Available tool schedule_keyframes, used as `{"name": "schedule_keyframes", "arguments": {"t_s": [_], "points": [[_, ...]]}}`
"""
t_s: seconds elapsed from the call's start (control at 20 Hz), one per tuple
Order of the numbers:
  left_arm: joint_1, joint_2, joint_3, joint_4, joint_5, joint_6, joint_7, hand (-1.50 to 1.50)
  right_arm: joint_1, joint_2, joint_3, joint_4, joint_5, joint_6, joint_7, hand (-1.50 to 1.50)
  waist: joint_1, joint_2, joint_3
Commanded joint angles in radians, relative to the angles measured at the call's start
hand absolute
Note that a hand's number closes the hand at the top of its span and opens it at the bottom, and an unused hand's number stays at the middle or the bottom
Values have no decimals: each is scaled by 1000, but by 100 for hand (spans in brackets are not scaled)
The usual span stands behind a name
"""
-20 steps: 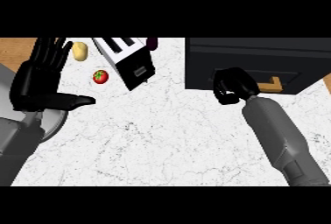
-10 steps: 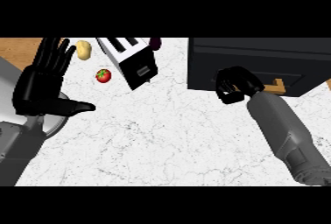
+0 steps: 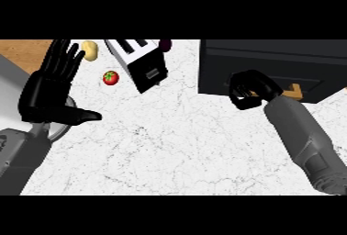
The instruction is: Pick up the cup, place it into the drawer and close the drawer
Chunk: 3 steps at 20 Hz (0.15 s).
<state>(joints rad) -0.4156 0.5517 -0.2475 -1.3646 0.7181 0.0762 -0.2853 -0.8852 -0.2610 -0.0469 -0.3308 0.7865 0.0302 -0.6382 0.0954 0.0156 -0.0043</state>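
Cup not visible; possibly hidden inside the curled right hand [image 3: 249, 89], cannot tell. That hand sits at the drawer [image 3: 271, 66] front, fingers clenched. Left hand [image 3: 51, 87] rests open, well left of the drawer. Step: likely closing the drawer. Next: draw the hand back from the shut drawer.

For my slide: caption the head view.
Right hand curled at the dark drawer; left hand open.
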Motion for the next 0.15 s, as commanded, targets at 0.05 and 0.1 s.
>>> {"name": "schedule_keyframes", "arguments": {"t_s": [0.05,0.1], "points": [[-10,-7,-2,-2,-2,-9,2,-150,-89,-107,-66,54,-15,-62,94,150,23,38,9],[-10,-25,-13,21,-15,1,-6,-150,-100,-90,-73,53,-22,-66,105,150,13,39,8]]}}
